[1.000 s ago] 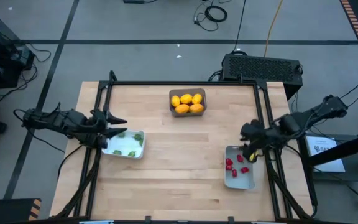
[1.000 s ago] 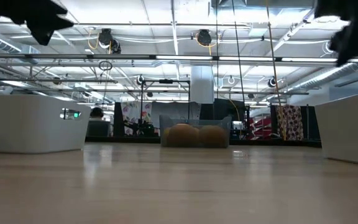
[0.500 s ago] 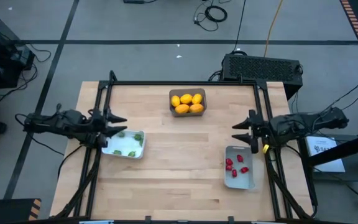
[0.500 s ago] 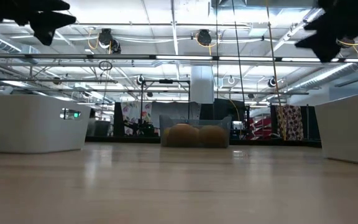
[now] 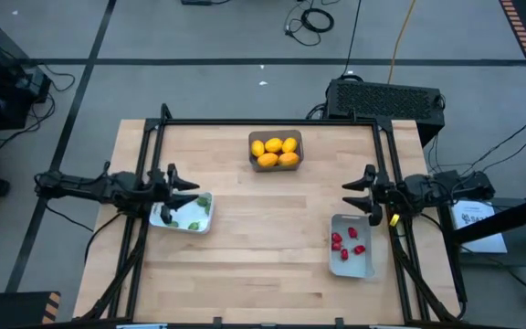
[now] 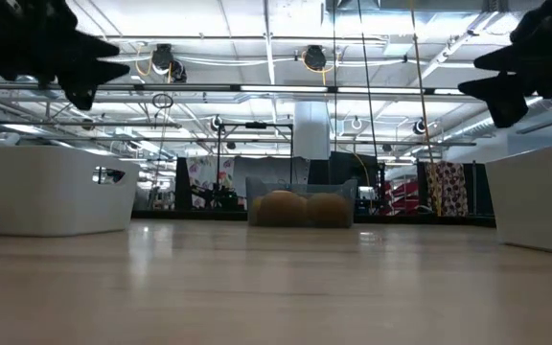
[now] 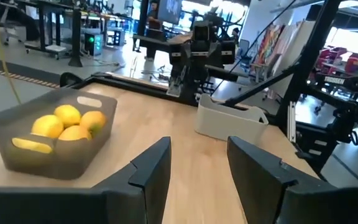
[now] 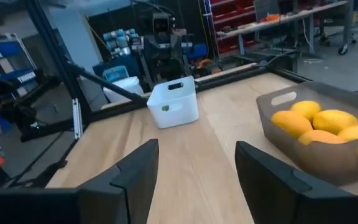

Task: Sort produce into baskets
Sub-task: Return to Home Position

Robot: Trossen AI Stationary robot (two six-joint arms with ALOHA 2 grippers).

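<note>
Both claws partly open and empty, one at each side of the pale wooden counter [image 5: 263, 238].

I see the left claw [image 5: 190, 187] at 9 o'clock over the white rounded bin [image 5: 167, 219] of tiny green pieces [image 5: 194, 225]. The right claw [image 5: 347, 196] hangs at 3 o'clock, just beside the pale silvery bin [image 5: 354, 267] of small red pieces [image 5: 343, 245]. The yellow and orange rounded fruits [image 5: 274, 152] sit in the dark grey translucent bin [image 5: 276, 133] at 12 o'clock.
</note>
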